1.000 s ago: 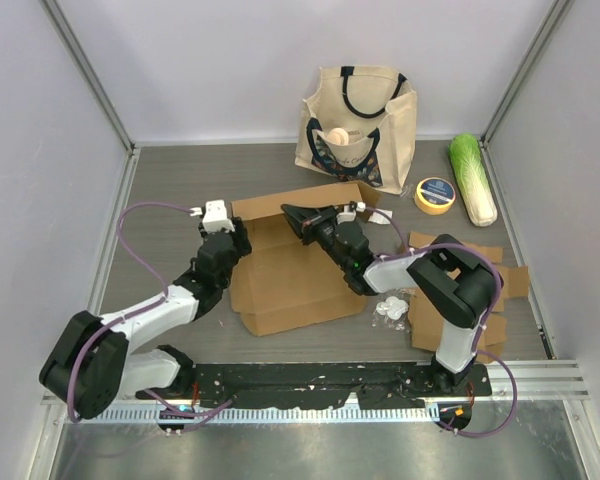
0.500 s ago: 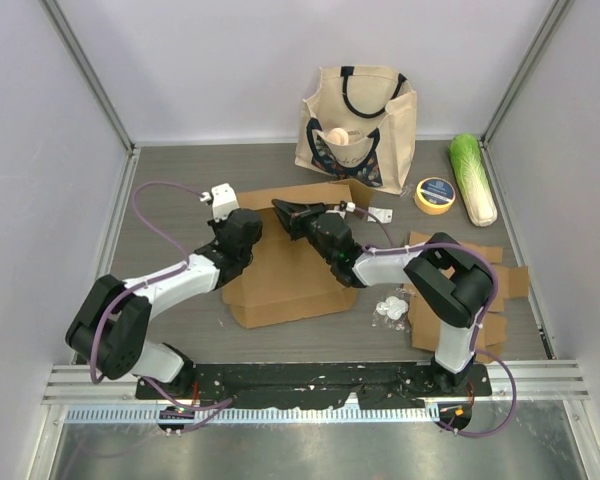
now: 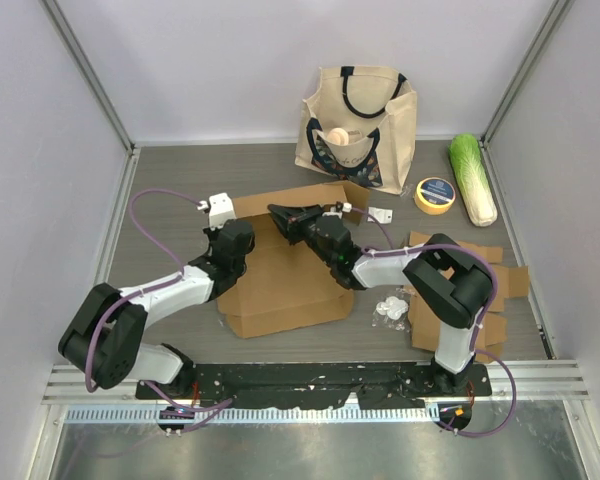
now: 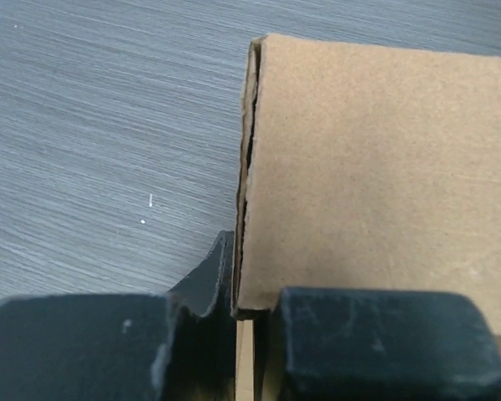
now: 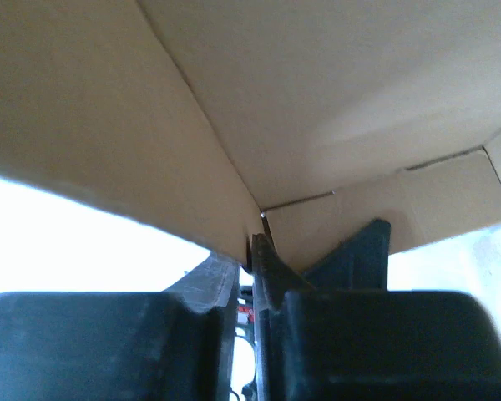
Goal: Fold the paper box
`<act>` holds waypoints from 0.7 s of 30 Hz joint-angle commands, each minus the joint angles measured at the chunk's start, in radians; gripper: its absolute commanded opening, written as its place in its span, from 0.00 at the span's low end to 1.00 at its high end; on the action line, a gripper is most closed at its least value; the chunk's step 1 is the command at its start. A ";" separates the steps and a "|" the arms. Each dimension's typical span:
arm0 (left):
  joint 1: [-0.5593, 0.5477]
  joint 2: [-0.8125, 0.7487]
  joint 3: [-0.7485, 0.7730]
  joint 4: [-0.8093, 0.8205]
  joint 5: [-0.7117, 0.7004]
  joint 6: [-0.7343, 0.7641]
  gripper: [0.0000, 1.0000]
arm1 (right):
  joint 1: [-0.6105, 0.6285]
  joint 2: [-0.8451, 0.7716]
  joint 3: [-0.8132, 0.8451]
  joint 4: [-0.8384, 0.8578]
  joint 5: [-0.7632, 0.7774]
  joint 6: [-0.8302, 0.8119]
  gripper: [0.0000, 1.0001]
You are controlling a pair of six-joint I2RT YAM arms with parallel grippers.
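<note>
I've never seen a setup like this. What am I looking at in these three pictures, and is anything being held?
Two robot arms are bolted at the near edge of a table. The wide picture looks down from above. The two close-ups come from a camera on each wrist. A partly folded cardboard box lies in the middle. The left gripper is shut on its left edge, and the right gripper is shut on a flap at its far side. Around it lie a tote bag, a tape roll, a cabbage and spare cardboard.
</note>
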 commanded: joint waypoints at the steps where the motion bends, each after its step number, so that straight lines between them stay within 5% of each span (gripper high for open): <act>1: 0.016 -0.017 0.005 0.038 -0.048 0.019 0.00 | -0.029 -0.080 -0.051 0.012 -0.127 -0.195 0.35; 5: 0.016 -0.080 -0.067 0.073 -0.029 0.051 0.00 | -0.088 -0.216 -0.094 -0.209 -0.319 -0.677 0.74; 7: 0.018 -0.110 -0.077 0.079 -0.001 0.064 0.00 | -0.108 -0.294 -0.090 -0.470 -0.379 -0.993 0.80; 11: 0.018 -0.138 -0.069 0.033 0.003 0.073 0.00 | -0.152 -0.452 -0.018 -0.947 -0.332 -1.373 0.83; 14: 0.018 -0.161 -0.069 -0.014 0.048 0.061 0.00 | -0.261 -0.515 0.030 -1.067 -0.390 -1.454 0.84; 21: 0.018 -0.140 -0.038 -0.094 0.109 0.041 0.00 | -0.378 -0.422 0.160 -1.012 -0.487 -1.575 0.84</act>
